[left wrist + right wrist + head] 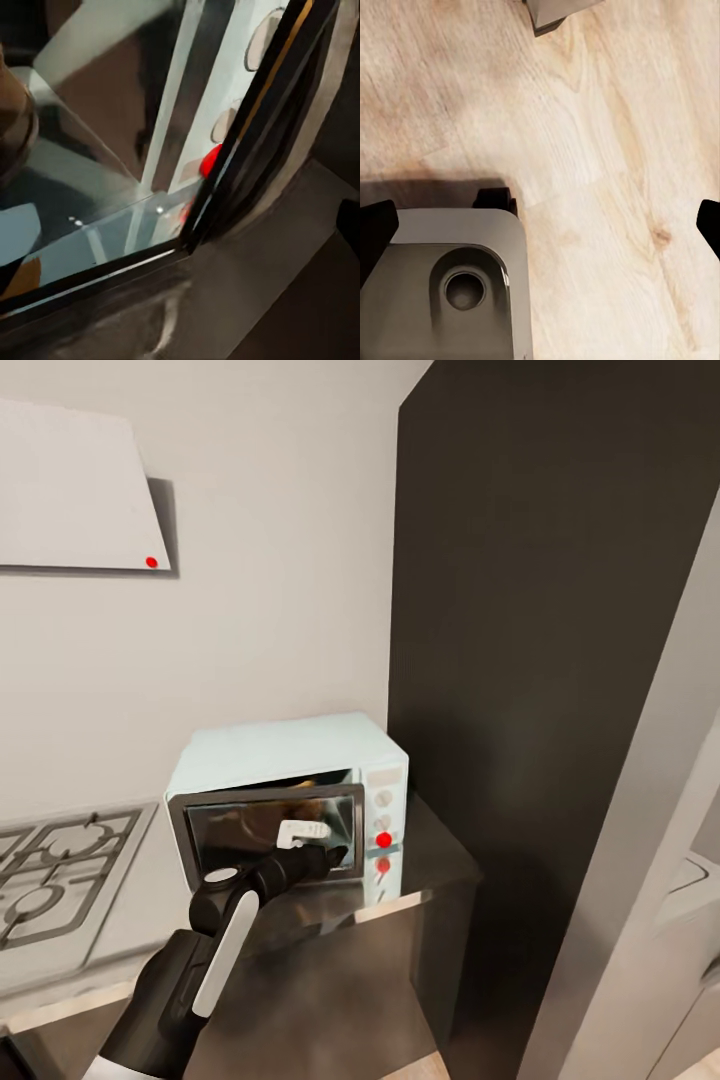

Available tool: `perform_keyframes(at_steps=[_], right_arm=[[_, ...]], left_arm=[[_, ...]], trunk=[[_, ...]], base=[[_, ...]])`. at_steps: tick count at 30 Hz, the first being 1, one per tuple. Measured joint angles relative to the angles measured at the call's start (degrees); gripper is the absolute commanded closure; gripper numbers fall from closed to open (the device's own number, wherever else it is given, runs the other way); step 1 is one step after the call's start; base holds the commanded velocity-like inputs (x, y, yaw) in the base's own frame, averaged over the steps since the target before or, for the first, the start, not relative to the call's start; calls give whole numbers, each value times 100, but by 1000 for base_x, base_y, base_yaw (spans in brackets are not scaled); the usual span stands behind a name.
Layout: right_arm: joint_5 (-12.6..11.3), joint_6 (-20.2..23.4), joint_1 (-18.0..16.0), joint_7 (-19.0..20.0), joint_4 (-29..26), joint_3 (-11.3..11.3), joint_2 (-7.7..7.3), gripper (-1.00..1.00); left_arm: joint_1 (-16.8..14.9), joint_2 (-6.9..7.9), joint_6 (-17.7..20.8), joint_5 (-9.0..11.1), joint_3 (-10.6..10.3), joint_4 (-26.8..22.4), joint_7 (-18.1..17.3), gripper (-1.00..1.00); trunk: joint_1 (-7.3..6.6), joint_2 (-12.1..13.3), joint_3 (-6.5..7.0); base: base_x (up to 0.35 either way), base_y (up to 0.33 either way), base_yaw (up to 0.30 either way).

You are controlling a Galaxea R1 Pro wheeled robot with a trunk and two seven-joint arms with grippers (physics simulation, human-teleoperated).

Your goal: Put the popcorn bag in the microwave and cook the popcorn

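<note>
Pale mint-blue microwave [290,745] with dark glass door, silver frame, white panel, red knobs. Glossy grey steel tabletop [330,970]. Black-and-white left arm [205,960]. Light wood-grain floor [607,150]. Dark cabinet [540,610], grey wall [270,560].

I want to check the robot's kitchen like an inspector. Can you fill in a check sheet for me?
Surface: shiny grey countertop, bare in front of the microwave.
Job's things: pale blue microwave on the countertop, door nearly shut; something tan shows behind the glass, too unclear to name.
Clutter: nothing seen.
Grippers: left gripper is at the microwave door; whether it is open or shut cannot be told. Right gripper is open above the wooden floor.
Cables: nothing seen.
Surroundings: gas hob, white hood, tall dark cabinet, grey wall.
</note>
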Motion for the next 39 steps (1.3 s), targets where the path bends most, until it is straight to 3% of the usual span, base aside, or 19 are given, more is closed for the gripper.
perform_keyframes(at_steps=[25, 27, 34, 36, 39], right_arm=[[0, 0, 0, 0, 0, 0, 0, -100], [0, 0, 0, 0, 0, 0, 0, -100], [0, 0, 0, 0, 0, 0, 0, -100], [0, 0, 0, 0, 0, 0, 0, -100], [0, 0, 0, 0, 0, 0, 0, -100]], left_arm=[[0, -7, 0, 6, 0, -3, -1, -100], [13, -10, 39, 142, -11, -24, -62, -100], [109, -10, 36, 166, -74, -101, -46, -100], [12, -9, 424, 154, -82, -175, -13, -100], [5, -9, 26, 141, -57, -199, -21, -100]], trunk=[[0, 0, 0], [-1, -4, -1], [0, -2, 0], [2, 1, -1], [3, 1, -1]], base=[[90, 0, 0], [153, 0, 0], [34, 0, 0], [-40, 0, 0], [-180, 0, 0]])
